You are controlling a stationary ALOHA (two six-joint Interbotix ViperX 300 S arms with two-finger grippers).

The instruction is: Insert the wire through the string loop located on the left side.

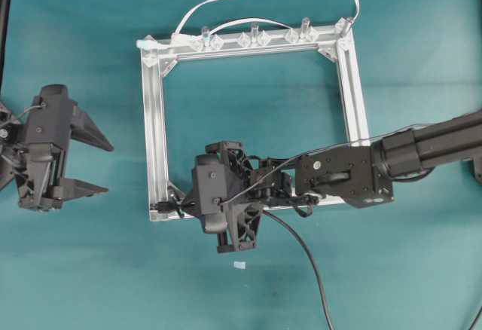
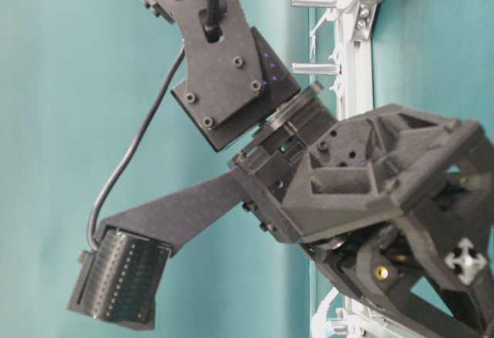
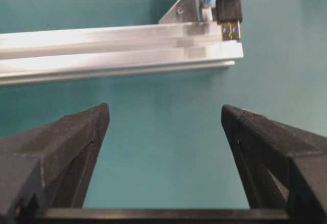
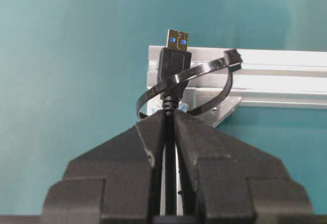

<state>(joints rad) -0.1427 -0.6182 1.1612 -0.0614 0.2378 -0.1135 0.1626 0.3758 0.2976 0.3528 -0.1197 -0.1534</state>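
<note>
Right gripper (image 4: 171, 119) clamped on the wire (image 4: 172, 70) just behind the plug; plug passes through the string loop (image 4: 204, 88) at the aluminium frame (image 1: 154, 130)'s lower-left corner, metal tip poking just past the frame's outer edge. Left gripper (image 1: 94, 166) wide apart, well outside that corner, bare teal table (image 1: 75, 270) between it and the frame.

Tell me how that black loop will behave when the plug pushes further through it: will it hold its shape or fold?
Probably springy rather than limp: the string loop stands in an open arc around the wire without sagging. It looks thin and light, so a push from the right gripper would likely swing it aside. Its free end sticks out stiffly, so it might snag.
</note>
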